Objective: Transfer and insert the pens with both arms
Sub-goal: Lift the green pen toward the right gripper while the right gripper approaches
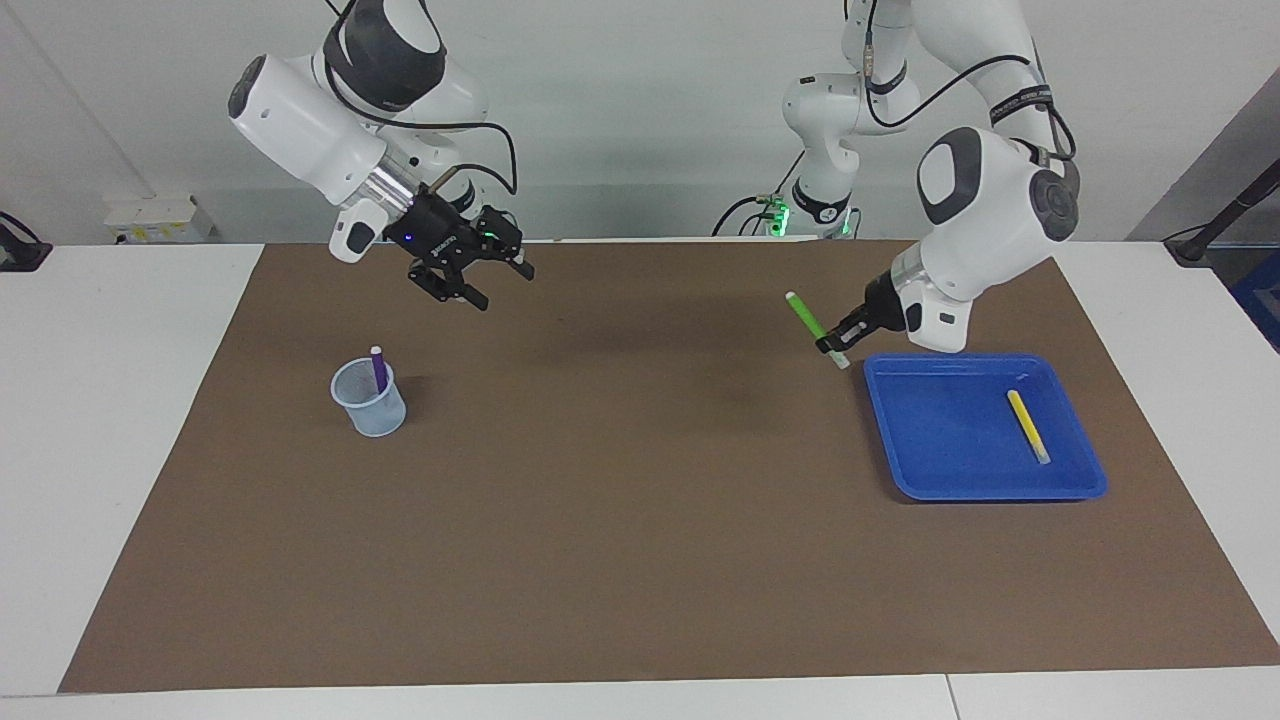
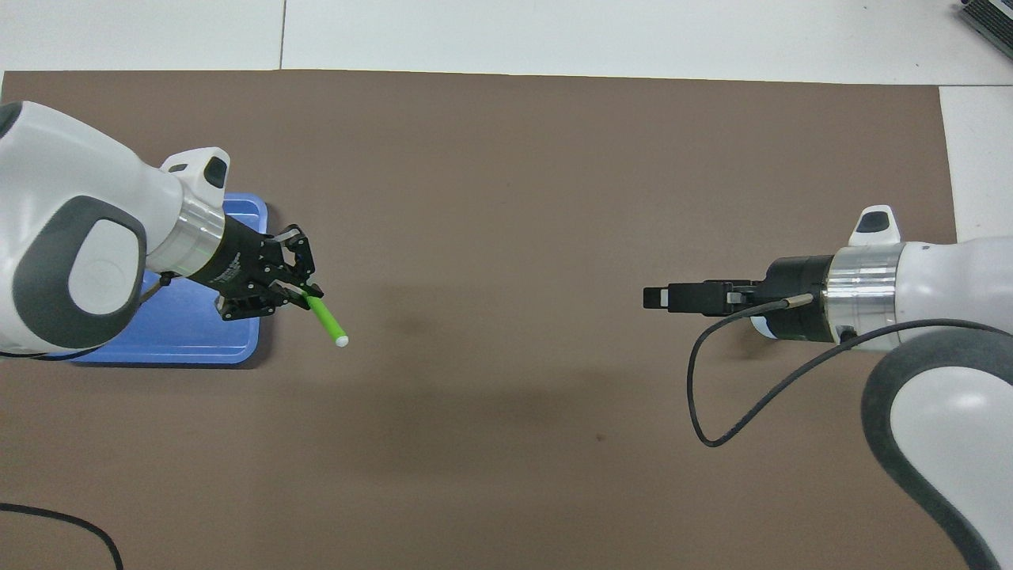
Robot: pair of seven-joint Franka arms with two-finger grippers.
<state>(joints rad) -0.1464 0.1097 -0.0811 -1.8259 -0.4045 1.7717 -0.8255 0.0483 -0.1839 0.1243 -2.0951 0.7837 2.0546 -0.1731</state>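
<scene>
Thin green pen pinched in left gripper; right gripper empty, fingers spread; overhead, translucent plastic cup mostly hidden.

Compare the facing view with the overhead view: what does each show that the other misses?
Only the facing view shows the yellow pen lying in the blue tray, and the purple pen standing in the clear cup. Both views show the loop of black cable at the right arm. Both show the left gripper up over the brown mat, shut on the green pen, and the right gripper also over the mat, holding nothing.
</scene>
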